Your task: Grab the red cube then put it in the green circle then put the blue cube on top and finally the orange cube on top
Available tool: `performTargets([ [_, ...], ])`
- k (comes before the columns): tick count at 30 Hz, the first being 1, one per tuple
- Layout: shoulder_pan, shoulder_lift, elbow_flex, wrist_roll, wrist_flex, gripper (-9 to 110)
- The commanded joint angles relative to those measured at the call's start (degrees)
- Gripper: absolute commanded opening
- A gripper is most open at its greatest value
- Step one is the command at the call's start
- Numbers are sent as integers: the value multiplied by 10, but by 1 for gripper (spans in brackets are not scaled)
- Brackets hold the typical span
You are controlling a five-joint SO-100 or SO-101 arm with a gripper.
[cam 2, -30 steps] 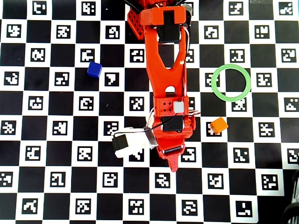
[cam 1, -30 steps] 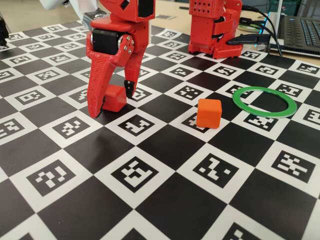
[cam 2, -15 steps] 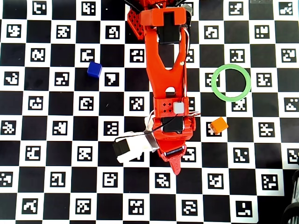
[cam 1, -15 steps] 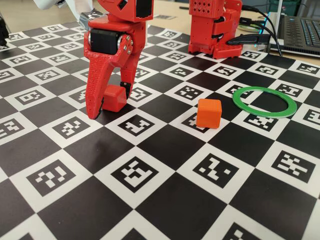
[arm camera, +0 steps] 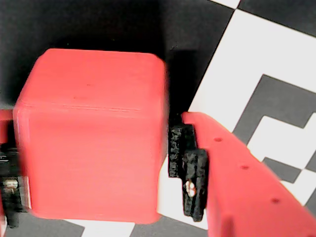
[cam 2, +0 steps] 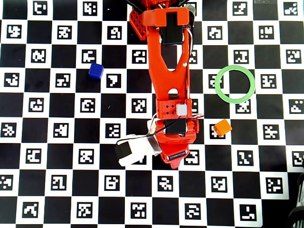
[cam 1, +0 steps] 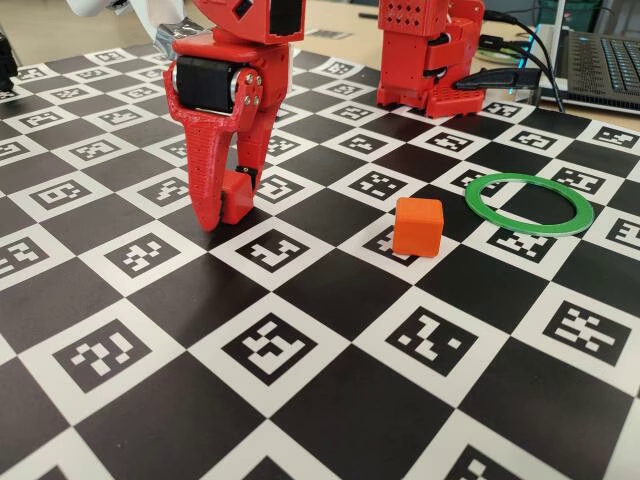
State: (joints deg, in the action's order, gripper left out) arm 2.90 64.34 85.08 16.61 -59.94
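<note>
The two jaws are pressed in close on the red cube (cam 1: 236,198), one on each side of it. In the wrist view the cube (arm camera: 91,133) fills the left half of the frame, and a black pad (arm camera: 190,170) sits right at its side. So the gripper (cam 1: 228,205) has hold of the cube. In the fixed view the cube looks like it rests on the checkerboard (cam 1: 330,400), or is just off it; I cannot tell which.

This looks like the first step, grabbing the red cube. Next, I think the arm needs to lift it up and carry it to the green circle (cam 1: 529,203), which lies flat at the right of the fixed view. The orange cube (cam 1: 417,226) sits between the gripper and the ring, so the lift should be high enough to pass over it.

The red cube is shiny and smooth, with round edges, and a darker red than the orange one. In the overhead view the arm (cam 2: 168,76) hides it. The blue cube (cam 2: 96,71) waits in the upper left of that view, well apart from the ring (cam 2: 234,83), which has nothing in it
</note>
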Motion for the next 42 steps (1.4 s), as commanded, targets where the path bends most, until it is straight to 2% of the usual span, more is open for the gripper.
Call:
performTargets([
  [1, -2, 50, -26, -4, -15, 10],
  [6, -5, 104, -54, -22, -76, 7],
  [13, -16, 229, -139, -54, -251, 6],
  [21, -25, 422, -61, -98, -360, 4],
  [29, 69, 539, -14, -285, -429, 4],
  [32, 121, 550, -1, -388, -454, 4],
  [35, 178, 574, 47, -482, -428, 2],
  [42, 345, 551, 90, -596, -378, 1],
])
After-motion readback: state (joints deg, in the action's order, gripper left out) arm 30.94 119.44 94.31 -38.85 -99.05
